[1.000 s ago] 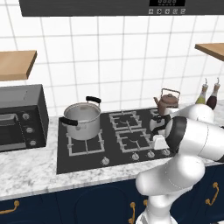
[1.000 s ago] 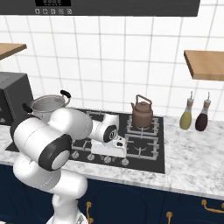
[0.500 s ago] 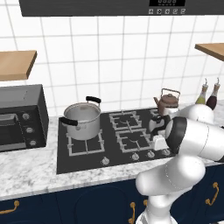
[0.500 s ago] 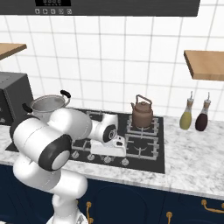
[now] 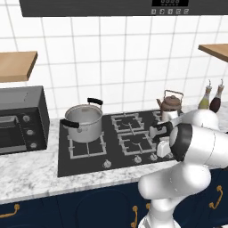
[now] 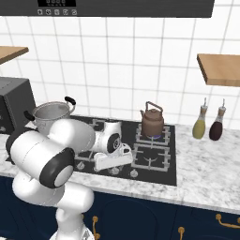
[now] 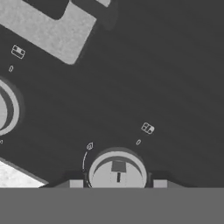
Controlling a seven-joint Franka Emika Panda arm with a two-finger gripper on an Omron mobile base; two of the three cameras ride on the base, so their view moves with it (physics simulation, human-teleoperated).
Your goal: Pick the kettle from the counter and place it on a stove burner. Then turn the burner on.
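The copper kettle [image 5: 171,104] [image 6: 152,121] stands upright on the stove's back right burner, and a faint blue flame [image 6: 153,137] shows under it. My gripper [image 5: 164,152] [image 6: 108,164] [image 7: 118,183] points down at the front row of the black stove [image 5: 89,160] [image 6: 164,168], left of and nearer than the kettle. In the hand view a round grey stove knob [image 7: 118,171] sits between my two fingertips, which close in on its sides. The marble counter [image 5: 31,178] [image 6: 201,178] runs along both sides of the stove.
A steel pot [image 5: 83,122] [image 6: 49,115] with black handles sits on the back left burner. A dark oven [image 5: 20,118] [image 6: 14,105] stands on the counter at far left. Two bottles [image 5: 211,98] [image 6: 208,124] stand right of the stove. Another knob [image 7: 2,109] lies beside mine.
My fingers have drawn in a little around the knob. The arm has shifted slightly; the kettle and the pot have stayed where they were.
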